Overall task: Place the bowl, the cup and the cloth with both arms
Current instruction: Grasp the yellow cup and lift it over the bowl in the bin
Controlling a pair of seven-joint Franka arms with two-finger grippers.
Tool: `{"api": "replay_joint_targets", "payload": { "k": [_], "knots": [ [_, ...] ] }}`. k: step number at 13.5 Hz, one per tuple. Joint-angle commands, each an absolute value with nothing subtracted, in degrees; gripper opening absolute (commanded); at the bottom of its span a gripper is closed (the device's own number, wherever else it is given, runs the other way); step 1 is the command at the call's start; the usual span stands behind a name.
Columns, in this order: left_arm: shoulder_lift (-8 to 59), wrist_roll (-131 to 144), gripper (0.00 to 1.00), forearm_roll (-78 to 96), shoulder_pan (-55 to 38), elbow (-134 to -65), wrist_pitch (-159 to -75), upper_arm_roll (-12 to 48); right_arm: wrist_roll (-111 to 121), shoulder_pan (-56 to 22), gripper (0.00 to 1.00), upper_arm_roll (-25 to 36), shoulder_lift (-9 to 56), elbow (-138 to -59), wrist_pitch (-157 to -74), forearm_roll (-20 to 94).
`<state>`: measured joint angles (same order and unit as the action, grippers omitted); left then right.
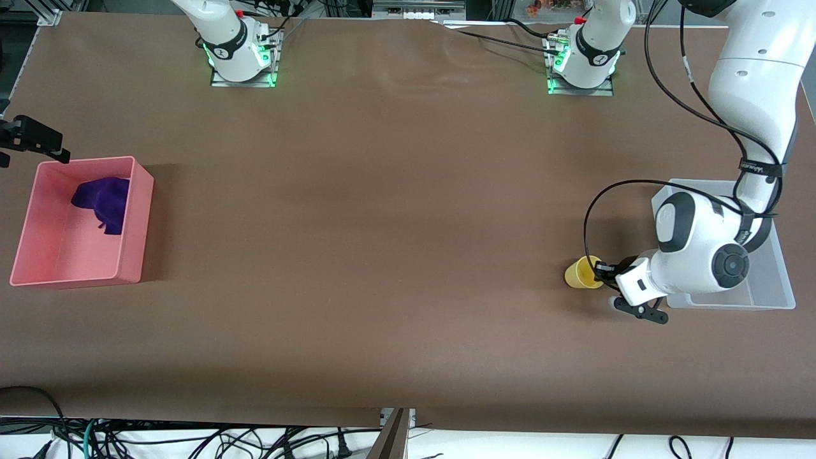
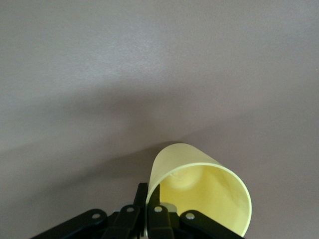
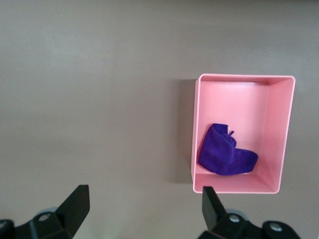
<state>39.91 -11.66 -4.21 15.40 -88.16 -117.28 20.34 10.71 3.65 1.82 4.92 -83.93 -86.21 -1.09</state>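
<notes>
The yellow cup (image 1: 581,273) is tilted on its side just above the table, beside the clear bin. My left gripper (image 1: 603,274) is shut on its rim wall, one finger inside and one outside, as the left wrist view shows (image 2: 149,193) with the cup (image 2: 209,191). The purple cloth (image 1: 102,201) lies in the pink bin (image 1: 137,217). My right gripper (image 3: 144,199) is open and empty, high above the table next to the pink bin (image 3: 197,129) and cloth (image 3: 225,154); it shows at the front view's edge (image 1: 35,137). The bowl is out of view.
A clear plastic bin (image 1: 774,268) stands at the left arm's end of the table, mostly covered by the left arm. The pink bin stands at the right arm's end. Brown tabletop lies between them.
</notes>
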Motion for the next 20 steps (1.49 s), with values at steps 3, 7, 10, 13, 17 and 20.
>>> {"api": "replay_joint_targets", "payload": {
  "k": [3,7,10,13,17,20],
  "knots": [
    [28.1,-20.6,0.00,-13.0,18.0,-85.2,-100.1,19.2,5.8,4.0,1.00,1.4,4.0,-84.6,-83.8,-1.2],
    [25.3,-42.2,0.00,-21.7,28.2,-86.2,-99.6,19.3,6.2,4.0,1.00,1.6,4.4,-84.8,-84.2,-2.1],
    [25.4,-48.1,0.00,-21.9,36.0,-93.4,-109.4,19.4,6.4,4.0,1.00,1.6,4.8,-84.6,-84.4,-2.1],
    [26.8,-49.7,0.00,-21.1,40.5,-99.8,-121.1,19.6,6.4,3.8,1.00,1.6,5.7,-84.4,-84.5,-2.0],
    [28.8,-49.7,0.00,-17.7,41.2,-101.6,-122.4,19.6,6.4,3.7,1.00,1.2,6.2,-83.7,-84.5,-2.0],
    [29.8,-49.9,0.63,-17.7,41.2,-101.2,-122.7,19.7,6.4,3.7,1.00,1.2,6.3,-83.7,-84.6,-2.0]
  ]
}}
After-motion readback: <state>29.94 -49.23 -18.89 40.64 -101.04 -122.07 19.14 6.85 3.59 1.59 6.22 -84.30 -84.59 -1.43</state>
